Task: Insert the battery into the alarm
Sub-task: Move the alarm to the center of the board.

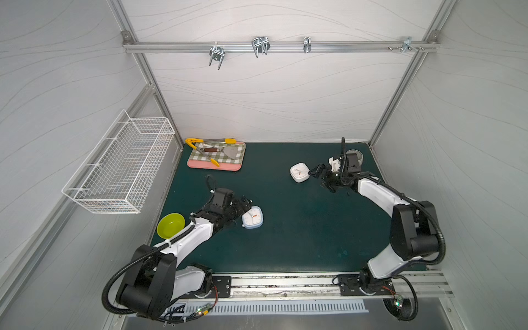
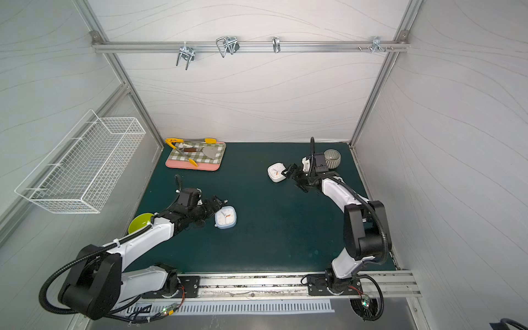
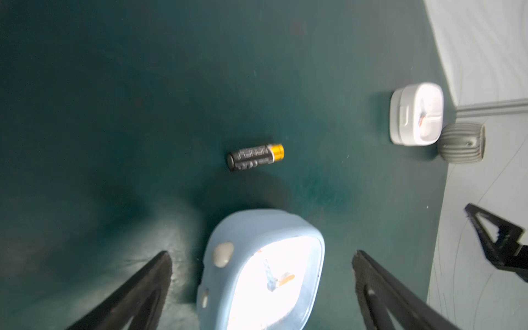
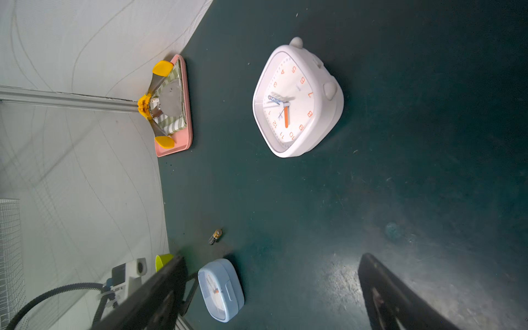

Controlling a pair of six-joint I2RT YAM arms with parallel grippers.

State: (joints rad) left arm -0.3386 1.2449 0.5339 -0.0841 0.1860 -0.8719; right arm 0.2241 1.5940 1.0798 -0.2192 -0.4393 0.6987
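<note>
Battery (image 3: 255,156) lies on its side on the green mat (image 1: 300,228), free of both grippers. It is near the blue alarm clock (image 1: 252,217), on that clock's far side and not touching it (the top views do not show it clearly, though the right wrist view catches the battery (image 4: 216,236) small and distant). Its gold end is on the white alarm clock's (image 1: 299,172) side.

The left gripper (image 3: 261,254) stands wide, its fingers (image 3: 143,291) on either side of the blue alarm clock, which lies face up at the near left of the mat; whether they touch it I cannot tell. The right gripper (image 4: 270,260) is also spread wide and holds nothing. It sits at the far right, close beside the white alarm clock, which also lies face up.

A grey ribbed cup (image 2: 332,158) stands in the far right corner. A pink tray (image 1: 200,167) carrying yellow tongs (image 1: 192,142) sits far left, and a green bowl (image 1: 171,225) near left.
</note>
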